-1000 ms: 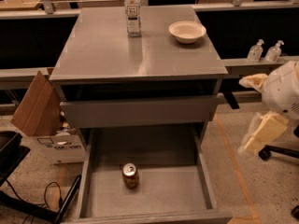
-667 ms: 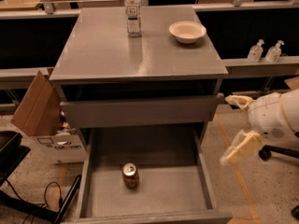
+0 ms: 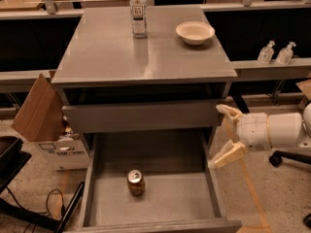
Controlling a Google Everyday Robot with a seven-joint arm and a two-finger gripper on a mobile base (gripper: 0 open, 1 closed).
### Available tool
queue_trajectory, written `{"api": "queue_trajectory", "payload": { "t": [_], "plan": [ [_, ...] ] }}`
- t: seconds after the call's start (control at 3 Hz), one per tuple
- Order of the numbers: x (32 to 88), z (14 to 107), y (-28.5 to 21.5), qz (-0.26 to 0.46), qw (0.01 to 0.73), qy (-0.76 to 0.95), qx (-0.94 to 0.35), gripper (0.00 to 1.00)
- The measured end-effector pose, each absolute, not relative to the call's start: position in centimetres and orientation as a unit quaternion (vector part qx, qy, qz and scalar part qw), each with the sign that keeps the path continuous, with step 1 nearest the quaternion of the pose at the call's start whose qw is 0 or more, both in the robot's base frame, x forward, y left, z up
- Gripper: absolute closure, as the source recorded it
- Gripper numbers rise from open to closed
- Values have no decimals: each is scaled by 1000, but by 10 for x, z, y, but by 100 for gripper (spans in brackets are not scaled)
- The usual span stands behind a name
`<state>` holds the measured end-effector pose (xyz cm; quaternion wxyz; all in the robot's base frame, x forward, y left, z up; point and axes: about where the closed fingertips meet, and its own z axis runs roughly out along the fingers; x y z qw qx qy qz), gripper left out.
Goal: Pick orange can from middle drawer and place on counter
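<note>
The orange can [image 3: 135, 182] stands upright on the grey floor of the open middle drawer [image 3: 170, 198], left of centre. The glossy grey counter [image 3: 116, 57] tops the cabinet above it. My gripper [image 3: 221, 136] reaches in from the right on a white arm, level with the drawer's right wall and well right of the can. Its two pale fingers [image 3: 228, 112] are spread apart and hold nothing.
A clear plastic bottle [image 3: 138, 11] and a white bowl [image 3: 195, 32] stand at the back of the counter. A shallower closed drawer [image 3: 141, 116] sits above the open one. A cardboard box [image 3: 41, 115] is at the left; two pump bottles [image 3: 276, 52] are on a ledge at the right.
My gripper and arm have moved left and down, from beside the cabinet toward the open drawer's right edge. The can has not moved.
</note>
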<state>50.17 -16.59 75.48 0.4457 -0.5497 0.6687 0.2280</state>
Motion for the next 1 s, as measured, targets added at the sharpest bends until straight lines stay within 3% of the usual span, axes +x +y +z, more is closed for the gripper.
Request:
{"api": "queue_trajectory", "payload": {
  "t": [0.67, 1.0],
  "plan": [
    [500, 743, -157, 239, 445, 669, -546, 0],
    [496, 695, -113, 275, 453, 651, -543, 0]
  ]
}}
